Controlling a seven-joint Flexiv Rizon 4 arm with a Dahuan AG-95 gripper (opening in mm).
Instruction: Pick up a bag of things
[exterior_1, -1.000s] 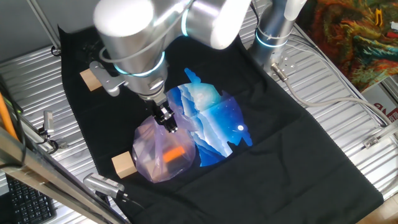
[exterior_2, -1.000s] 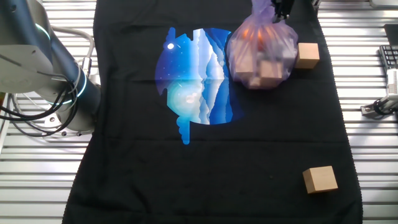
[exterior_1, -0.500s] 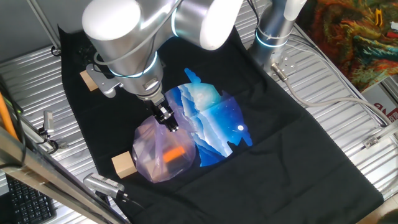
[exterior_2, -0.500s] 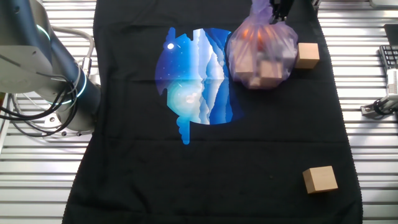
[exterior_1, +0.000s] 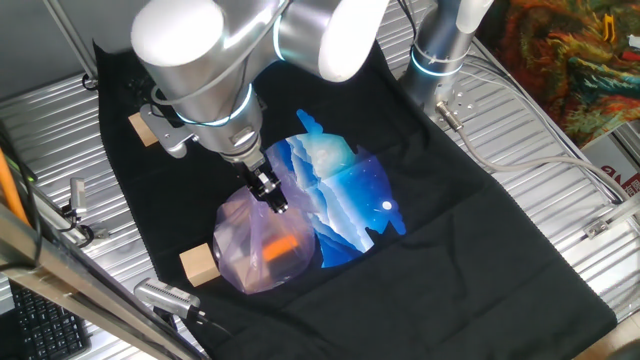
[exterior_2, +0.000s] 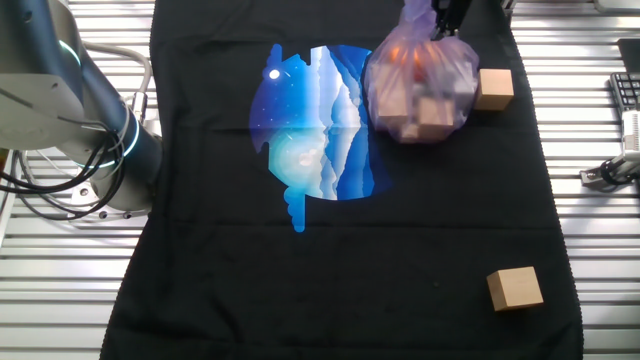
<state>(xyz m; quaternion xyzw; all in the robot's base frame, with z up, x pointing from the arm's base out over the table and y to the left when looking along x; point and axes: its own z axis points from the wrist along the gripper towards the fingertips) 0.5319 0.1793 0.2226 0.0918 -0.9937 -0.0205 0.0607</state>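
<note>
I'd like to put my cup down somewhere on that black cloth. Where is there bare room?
The widest bare stretch of the black cloth lies on the other side of the blue-and-white bag from the lone wooden cube. The cloth is crowded where the purple bag, the pincer and another cube sit together.

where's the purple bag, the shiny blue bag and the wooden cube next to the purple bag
purple bag (exterior_1: 262, 250): one fixed view, on its bulging front, near the orange item inside.
shiny blue bag (exterior_2: 315, 135): the other fixed view, middle of its flat printed face.
wooden cube (exterior_1: 199, 266): one fixed view, on its top face.
</note>
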